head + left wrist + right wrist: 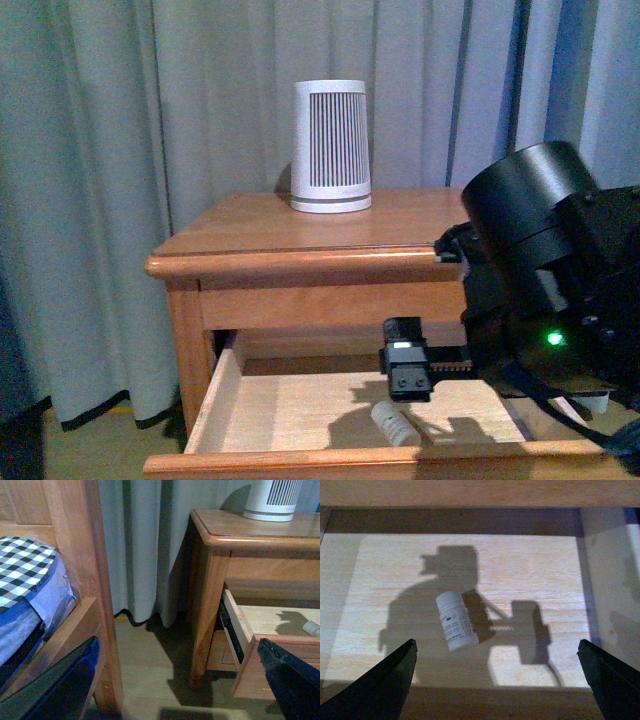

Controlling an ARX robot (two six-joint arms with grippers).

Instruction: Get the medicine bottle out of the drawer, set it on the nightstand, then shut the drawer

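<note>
One empty right hand (496, 650), spread wide

Bedroom: wooden nightstand (300, 235) at frame centre, long curtains (120, 150) filling the background, bed frame (75, 555) with checked bedding (25, 565).

Far back, white slatted tapered device (332, 147), upright before pale grey curtain (100, 150) hanging to floor. Further left, orange-brown wooden bed frame (85, 580) beside blue-and-white checked cloth (22, 570). Black cable (131, 620) on wooden floor (150, 665) near curtain hem.
</note>
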